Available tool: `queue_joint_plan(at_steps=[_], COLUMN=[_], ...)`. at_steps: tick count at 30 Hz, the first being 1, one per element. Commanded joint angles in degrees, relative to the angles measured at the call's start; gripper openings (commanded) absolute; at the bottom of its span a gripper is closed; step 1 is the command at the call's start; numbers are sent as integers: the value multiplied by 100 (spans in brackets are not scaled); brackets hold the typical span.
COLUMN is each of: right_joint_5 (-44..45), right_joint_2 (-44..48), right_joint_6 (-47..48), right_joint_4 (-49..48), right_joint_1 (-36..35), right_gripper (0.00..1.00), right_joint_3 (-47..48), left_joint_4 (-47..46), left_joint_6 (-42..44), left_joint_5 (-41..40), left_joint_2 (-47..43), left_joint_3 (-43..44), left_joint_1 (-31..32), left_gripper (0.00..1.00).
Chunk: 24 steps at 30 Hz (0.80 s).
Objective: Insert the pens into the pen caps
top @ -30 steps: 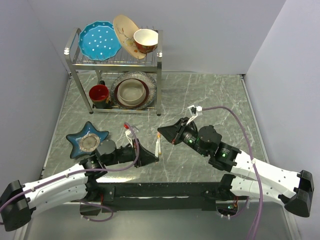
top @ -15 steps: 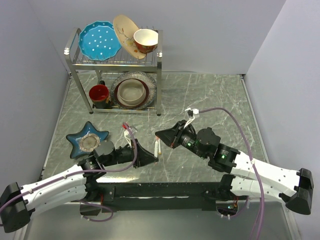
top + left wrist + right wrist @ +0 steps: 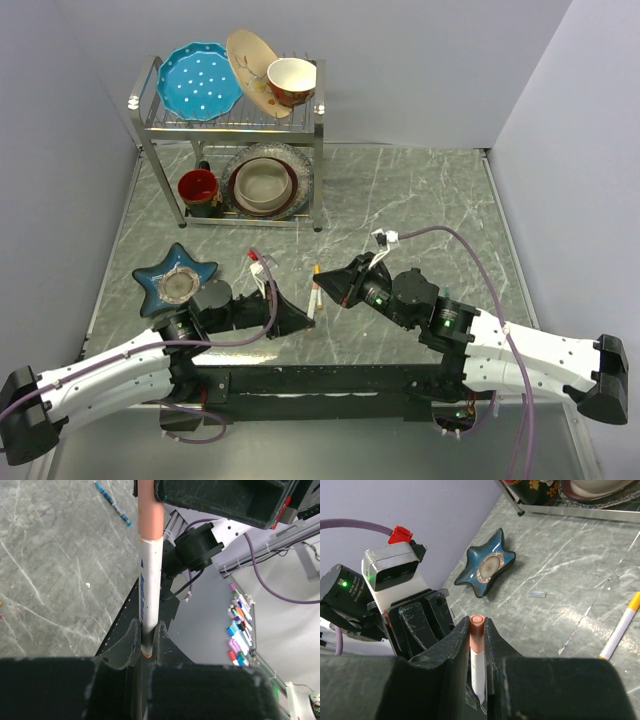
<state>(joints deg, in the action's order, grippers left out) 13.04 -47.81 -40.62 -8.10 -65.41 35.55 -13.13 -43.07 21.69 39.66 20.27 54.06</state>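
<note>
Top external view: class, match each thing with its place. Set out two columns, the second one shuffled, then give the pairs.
1 star dish
2 red mug
3 blue plate
4 white pen

a top shelf of the rack
b held by the left gripper and the right gripper
c on the table
d lower shelf of the rack

Pairs: 1-c, 2-d, 3-a, 4-b

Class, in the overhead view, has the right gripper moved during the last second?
Yes. The right gripper drew away from the dish rack, toward the near edge.
</note>
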Motion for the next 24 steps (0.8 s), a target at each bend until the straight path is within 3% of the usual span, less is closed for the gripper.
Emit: queue_joint_plan(at_steps=[1,8,20,24], right_joint_5=[137,190,1323,1482], right_joint_2=[88,167,-299,-334], right_joint_6=[-174,-315,-789,-868], right_joint_4=[370,528,1705,1680], right_joint_1=[-367,-640,-1352,-1361], right_gripper=[0,0,0,2], right_joint_3=[-180,-268,259,347], left_joint_4=[-199,-24,214,91], left_joint_6=[343,510,633,659], left_joint_5=[-569,-701,-904,-755], left_joint_2=[147,472,973,1087], left_joint_3=[609,996,1392,1427], left_joint_1=[-45,-45,-45,-45], left_gripper=[1,1,1,1])
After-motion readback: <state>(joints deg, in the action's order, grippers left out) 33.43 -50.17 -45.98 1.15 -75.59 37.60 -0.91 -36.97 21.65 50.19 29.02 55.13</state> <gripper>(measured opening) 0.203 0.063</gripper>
